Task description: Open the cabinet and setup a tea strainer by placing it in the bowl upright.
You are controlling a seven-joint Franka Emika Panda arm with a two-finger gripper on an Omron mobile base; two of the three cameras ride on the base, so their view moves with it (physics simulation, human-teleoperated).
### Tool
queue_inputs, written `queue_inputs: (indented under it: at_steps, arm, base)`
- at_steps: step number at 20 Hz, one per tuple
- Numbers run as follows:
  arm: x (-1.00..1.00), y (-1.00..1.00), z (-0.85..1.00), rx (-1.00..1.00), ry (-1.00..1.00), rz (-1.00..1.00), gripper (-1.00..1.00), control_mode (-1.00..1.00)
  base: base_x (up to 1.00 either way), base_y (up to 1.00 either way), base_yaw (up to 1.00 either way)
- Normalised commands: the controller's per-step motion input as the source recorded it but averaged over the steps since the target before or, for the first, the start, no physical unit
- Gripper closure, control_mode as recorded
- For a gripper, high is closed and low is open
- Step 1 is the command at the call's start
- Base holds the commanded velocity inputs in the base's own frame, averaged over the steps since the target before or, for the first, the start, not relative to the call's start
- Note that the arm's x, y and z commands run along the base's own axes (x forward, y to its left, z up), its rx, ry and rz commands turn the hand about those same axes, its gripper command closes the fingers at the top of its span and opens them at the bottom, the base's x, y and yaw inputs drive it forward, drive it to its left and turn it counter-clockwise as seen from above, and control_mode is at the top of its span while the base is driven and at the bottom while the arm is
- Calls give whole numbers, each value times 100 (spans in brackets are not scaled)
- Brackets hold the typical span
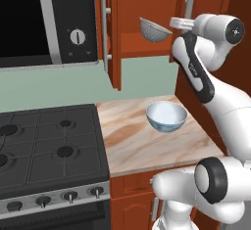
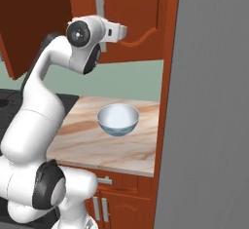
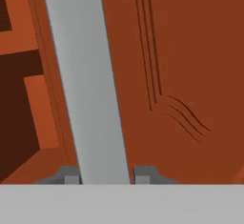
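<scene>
The cabinet's left door [image 1: 114,53] stands swung open, and the tea strainer [image 1: 155,30], a grey mesh cup, sits on the shelf inside. My gripper [image 3: 105,175] is raised to the right door [image 3: 190,51], its two fingertips pressed against either side of that door's silver bar handle [image 3: 86,75]. In the left base view the hand [image 1: 178,22] sits just right of the strainer, at the lower part of the handle [image 1: 190,1]. The bowl [image 1: 166,116] [image 2: 118,119] stands upright and empty on the counter below.
A marble-look counter [image 1: 132,146] holds the bowl. A black stove [image 1: 49,141] lies to its left, with a microwave [image 1: 49,18] above it. A tall grey panel [image 2: 214,101] closes off the right side.
</scene>
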Motion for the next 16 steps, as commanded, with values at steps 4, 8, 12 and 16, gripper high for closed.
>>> queue_inputs:
  at_steps: [4, 8, 12, 16]
  arm:
    - [-44, -80, 15, 3, 7, 2, 100, -100]
    - [-56, -55, 19, 0, 12, 1, 100, -100]
    - [-68, -44, 14, 0, 15, 0, 100, -100]
    - [-72, -46, 2, 0, 17, 0, 100, -100]
  base:
    - [0, 0, 0]
    - [0, 0, 0]
    - [0, 0, 0]
    - [0, 0, 0]
